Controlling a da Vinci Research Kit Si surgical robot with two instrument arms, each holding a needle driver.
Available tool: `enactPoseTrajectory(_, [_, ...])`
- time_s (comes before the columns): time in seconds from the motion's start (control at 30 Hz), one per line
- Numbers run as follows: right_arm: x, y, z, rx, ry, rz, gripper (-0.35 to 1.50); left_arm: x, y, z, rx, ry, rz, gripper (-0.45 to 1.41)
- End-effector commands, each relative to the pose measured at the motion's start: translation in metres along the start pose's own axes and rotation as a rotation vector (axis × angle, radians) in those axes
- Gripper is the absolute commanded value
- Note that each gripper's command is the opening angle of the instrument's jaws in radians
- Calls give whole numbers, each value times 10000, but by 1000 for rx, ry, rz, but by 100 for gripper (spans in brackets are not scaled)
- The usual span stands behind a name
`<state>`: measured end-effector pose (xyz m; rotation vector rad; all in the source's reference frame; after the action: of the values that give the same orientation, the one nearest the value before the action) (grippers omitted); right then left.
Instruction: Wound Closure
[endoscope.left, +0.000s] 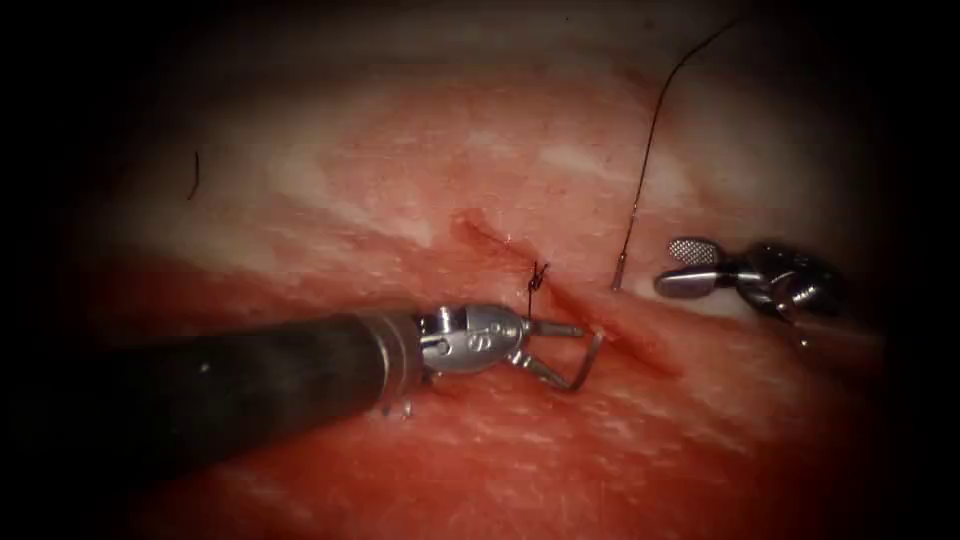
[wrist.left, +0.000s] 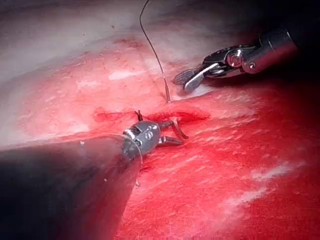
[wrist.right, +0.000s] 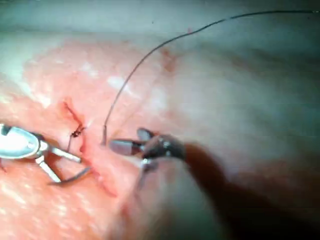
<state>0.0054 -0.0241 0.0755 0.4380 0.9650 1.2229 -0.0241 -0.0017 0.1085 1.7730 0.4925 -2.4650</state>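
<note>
The cut (endoscope.left: 600, 320) runs slantwise across the tissue (endoscope.left: 480, 170). The curved needle (endoscope.left: 590, 358) sits in the tissue across the cut. Its tip end arcs out on the left side, and its tail (endoscope.left: 618, 280) stands out on the right side with the thread (endoscope.left: 655, 130) rising from it. My left tool (endoscope.left: 556, 352) has its jaws open around the emerged tip end, not closed on it. Right of the cut, my right tool (endoscope.left: 686, 267) is open and holds nothing, close to the needle's tail. The left wrist view shows the left tool (wrist.left: 176, 133) and the right tool (wrist.left: 192, 80).
A tied knot (endoscope.left: 537, 278) with short dark ends sits on the cut just above the left tool's jaws. A loose scrap of thread (endoscope.left: 193, 175) lies far to the left. Red fluid (wrist.left: 225, 165) wets the tissue on the near side.
</note>
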Motion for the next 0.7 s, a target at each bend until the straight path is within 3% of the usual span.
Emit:
enactPoseTrajectory(0.03, [-4,5,11,3,1,-3,128,-3,1,8,-15,29,4,15])
enactPoseTrajectory(0.3, [-19,18,16,2,5,-22,128,3,2,11,-25,150,48,15])
enactPoseTrajectory(0.7, [-28,18,18,-3,-1,-30,128,5,-4,26,0,160,56,19])
